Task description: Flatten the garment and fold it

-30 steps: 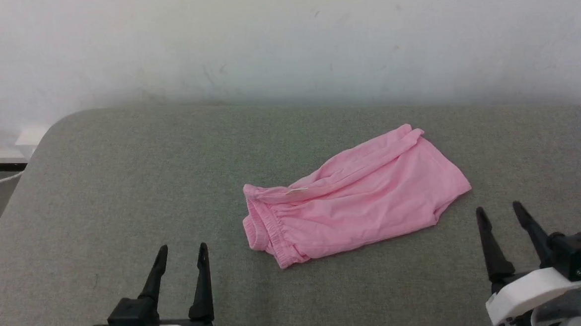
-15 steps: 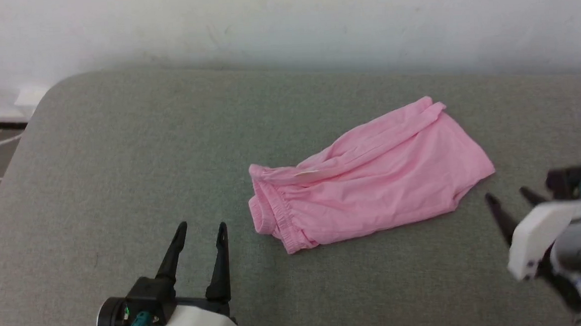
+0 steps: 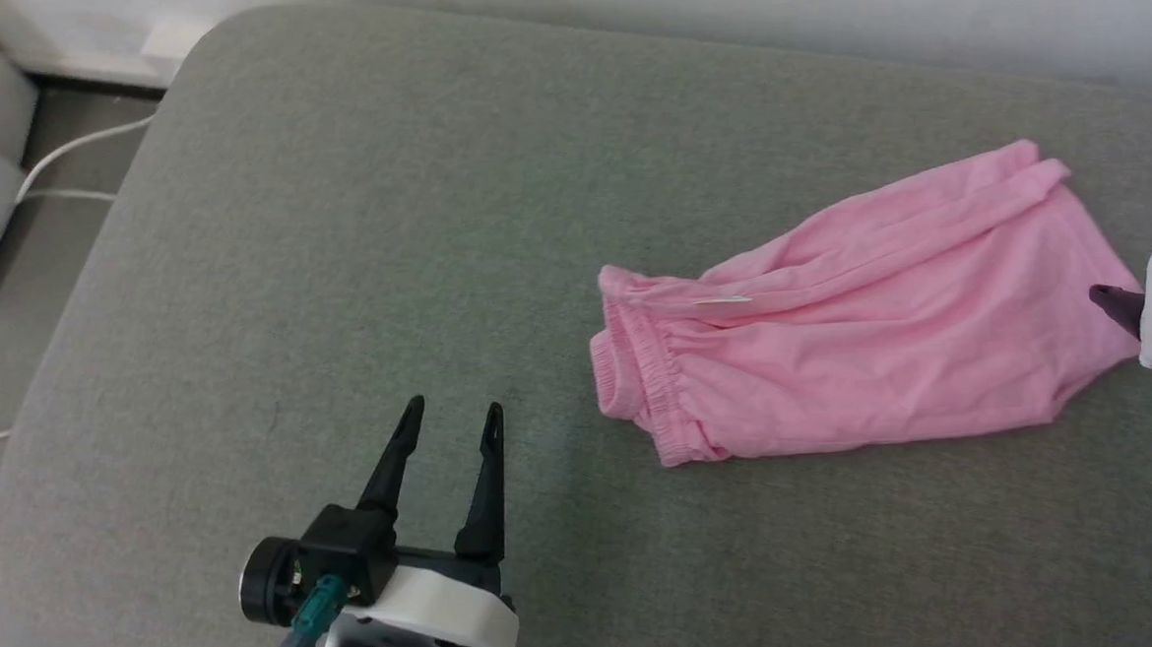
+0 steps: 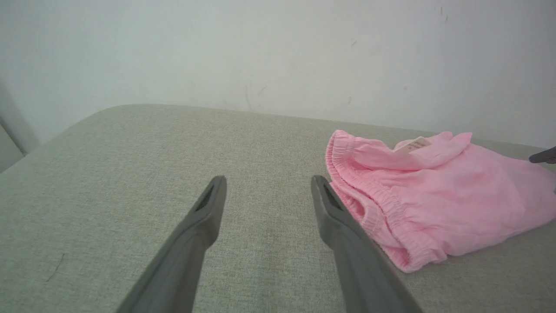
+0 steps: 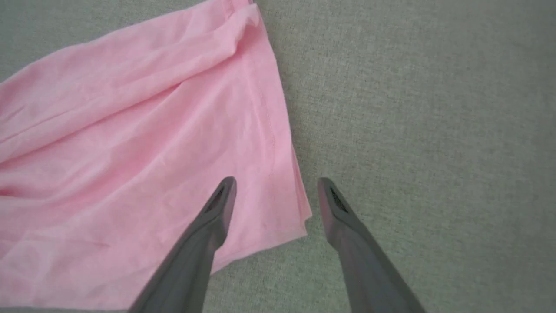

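Pink thin cloth, the garment [image 3: 873, 338] lies rumpled on the grey surface [image 3: 334, 228], a flap folded over near its waistband [image 3: 638, 379]. The right tool [image 5: 276, 181], fingers apart, straddles the hem corner. The left tool [image 3: 453, 406], also spread, hangs near the waistband. A pinch here could catch one layer only and drag the folds tighter.

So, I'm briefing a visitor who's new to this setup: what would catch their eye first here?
The light pink thin cloth garment stands out, lying rumpled on the right of the grey-green fabric surface, its gathered waistband toward the robot's left. The open left gripper sits short of that waistband, and the open right gripper is poised over the opposite hem edge.
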Robot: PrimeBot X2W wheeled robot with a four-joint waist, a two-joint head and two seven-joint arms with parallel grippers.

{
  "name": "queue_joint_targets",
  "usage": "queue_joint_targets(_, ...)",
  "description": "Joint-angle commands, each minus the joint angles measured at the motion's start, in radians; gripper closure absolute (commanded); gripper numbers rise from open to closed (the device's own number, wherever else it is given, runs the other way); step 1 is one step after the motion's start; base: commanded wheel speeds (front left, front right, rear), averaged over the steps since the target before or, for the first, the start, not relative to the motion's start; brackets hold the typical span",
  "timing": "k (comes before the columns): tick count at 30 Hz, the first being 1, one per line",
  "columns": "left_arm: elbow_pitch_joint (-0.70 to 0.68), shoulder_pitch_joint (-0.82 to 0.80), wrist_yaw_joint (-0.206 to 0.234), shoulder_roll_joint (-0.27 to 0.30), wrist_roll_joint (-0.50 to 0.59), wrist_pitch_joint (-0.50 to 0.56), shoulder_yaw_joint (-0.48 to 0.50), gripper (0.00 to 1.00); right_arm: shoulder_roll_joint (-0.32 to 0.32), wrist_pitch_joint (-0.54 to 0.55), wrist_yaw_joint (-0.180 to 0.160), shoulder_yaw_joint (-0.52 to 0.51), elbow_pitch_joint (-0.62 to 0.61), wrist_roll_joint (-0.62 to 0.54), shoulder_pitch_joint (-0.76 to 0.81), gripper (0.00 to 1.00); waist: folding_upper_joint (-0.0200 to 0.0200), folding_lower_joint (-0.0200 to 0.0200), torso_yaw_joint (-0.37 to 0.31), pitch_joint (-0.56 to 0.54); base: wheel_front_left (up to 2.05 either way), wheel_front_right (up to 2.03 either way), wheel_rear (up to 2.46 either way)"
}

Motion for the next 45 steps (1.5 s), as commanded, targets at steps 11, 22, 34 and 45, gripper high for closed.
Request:
queue_joint_targets(11,0.000,-0.025,0.030,-0.005,-0.025,-0.005,-0.025,0.00,-0.033,-0.020,-0.001,0.079,0.216,-0.023,-0.004,0.00,0.0000,-0.0003,0.094,0.060,0.00,0.00,0.00)
queue_joint_targets(22,0.020,-0.014,0.022,-0.005,-0.013,-0.005,-0.022,0.00,-0.045,-0.163,-0.001,0.176,0.219,0.121,0.007,1.00,0.0000,-0.0003,0.020,-0.001,0.00,0.00,0.00)
queue_joint_targets(34,0.042,0.054,0.006,-0.005,0.005,-0.005,0.001,0.00,-0.059,-0.285,-0.001,0.079,0.114,0.254,0.184,1.00,0.0000,-0.0003,-0.089,-0.147,0.00,0.00,0.00)
queue_joint_targets(45,0.040,0.080,-0.002,-0.005,0.008,-0.005,0.003,0.00,0.046,-0.277,-0.001,-0.211,-0.020,0.188,0.457,1.00,0.0000,-0.0003,-0.143,-0.167,0.00,0.00,0.00)
